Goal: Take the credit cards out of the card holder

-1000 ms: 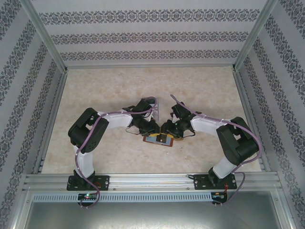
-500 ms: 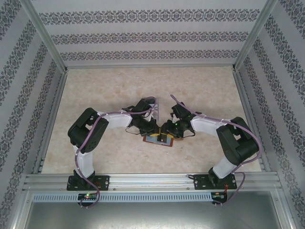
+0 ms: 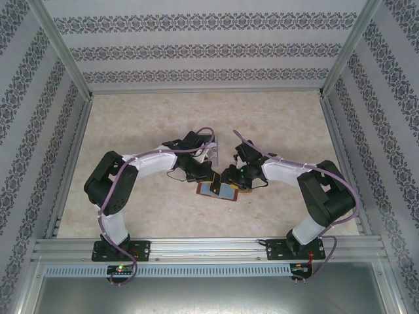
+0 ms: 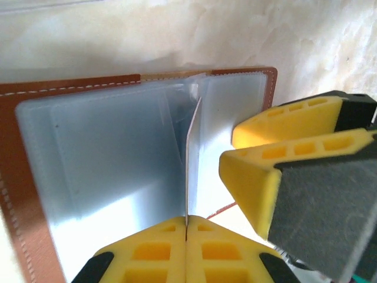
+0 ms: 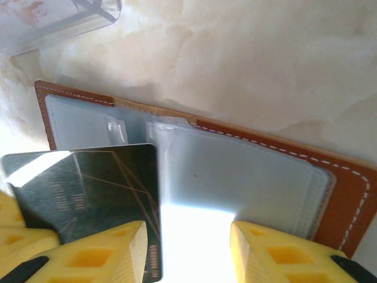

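The card holder (image 3: 217, 190) lies open on the table between both arms, reddish-brown leather (image 4: 35, 94) with grey-blue pockets. My left gripper (image 4: 186, 229) is shut on the lower edge of a credit card (image 4: 189, 159), which stands edge-on over the fold. From the right wrist that card (image 5: 88, 188) is dark and glossy with thin gold lines, partly out of its pocket. My right gripper (image 5: 194, 250) is open, its fingers (image 4: 277, 156) down on the holder's (image 5: 283, 151) right pocket. In the top view the left gripper (image 3: 207, 176) and right gripper (image 3: 229, 178) nearly meet.
A clear plastic tray (image 5: 59, 20) lies just beyond the card holder; in the top view this tray (image 3: 213, 149) sits between the two wrists. Patterned walls and metal rails (image 3: 72, 150) enclose the pale marbled table (image 3: 281, 124).
The left gripper has closed on the card's edge. The left arm's elbow swung out to the left and the wrist pulled back a little. The right arm has held still.
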